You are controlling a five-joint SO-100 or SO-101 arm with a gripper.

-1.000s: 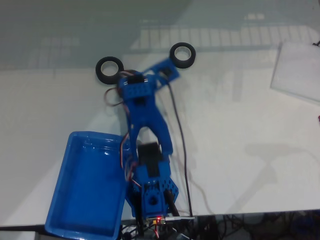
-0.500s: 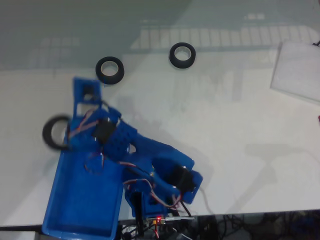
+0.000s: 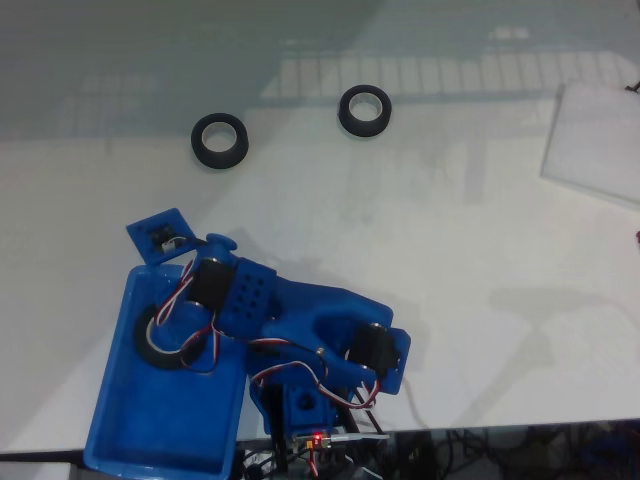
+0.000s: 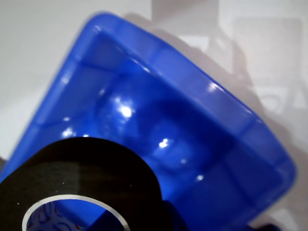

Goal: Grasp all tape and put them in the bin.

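- You have the gripper (image 3: 160, 325) pinching one black ring-shaped tape roll (image 3: 158, 337) over the glossy blue plastic bin (image 3: 150, 430), lower left of the fixed view.
- Release it too high and it may bounce or roll out.
- Two black rolls (image 3: 219, 142) (image 3: 364, 110) wait upper centre.

My arm folds low from its base, reaching left in the fixed view, over the bin (image 3: 120, 440). My gripper (image 3: 165, 330) hangs above the bin's upper end, fingers closed around a tape roll (image 4: 82, 187).
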